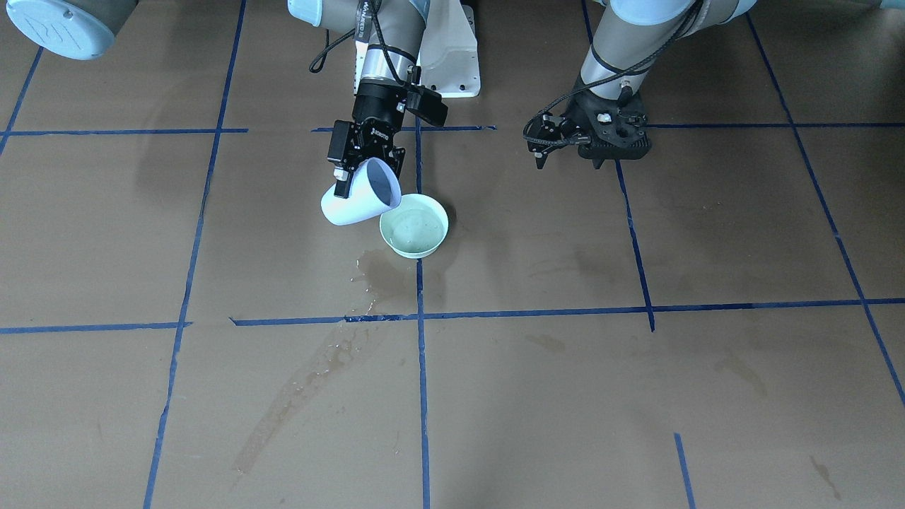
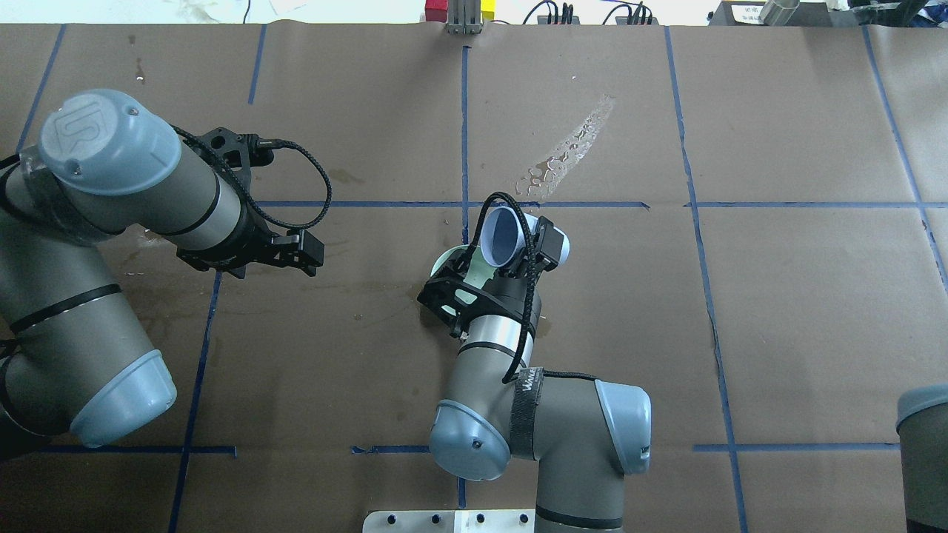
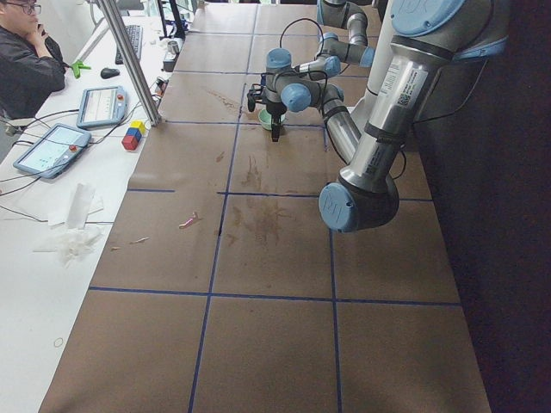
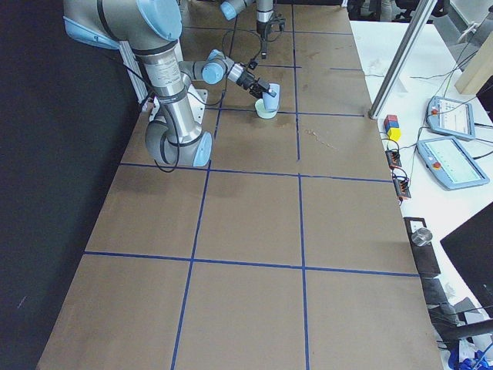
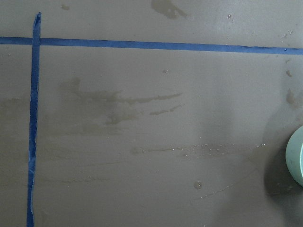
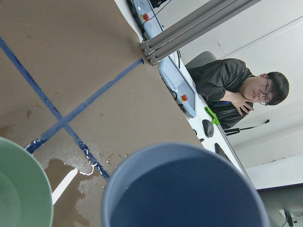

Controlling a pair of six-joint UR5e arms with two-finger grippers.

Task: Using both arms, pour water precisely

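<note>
Table: brown paper-covered table [image 1: 636,396] gridded with blue tape [image 1: 423,396], carrying wet streaks and a spill patch [image 1: 375,272] just beside the bowl on the operators' side.
Bowl: pale green bowl [image 1: 414,225] stands upright near the middle tape line; a faint sheen inside suggests the water [image 1: 417,230] already lies in it.
Cup: pale blue cup [image 1: 359,194] is tipped steeply, its mouth turned toward the bowl and its lip over the bowl's rim, so that anything left would fall inside and not onto the paper.
Right hand: the right hand [image 1: 364,159] is clamped on the cup near its rim. In its wrist view the cup's inside looks dark and almost drained, though a little water may remain.
Left hand: the left hand [image 1: 551,141] hangs low over the table well apart from the bowl, fingers wide open with nothing between them, apparently kept clear of the pour.
Stage: judged late in the pour.
Risk: further dribble over the rim, given the wet patch.
</note>
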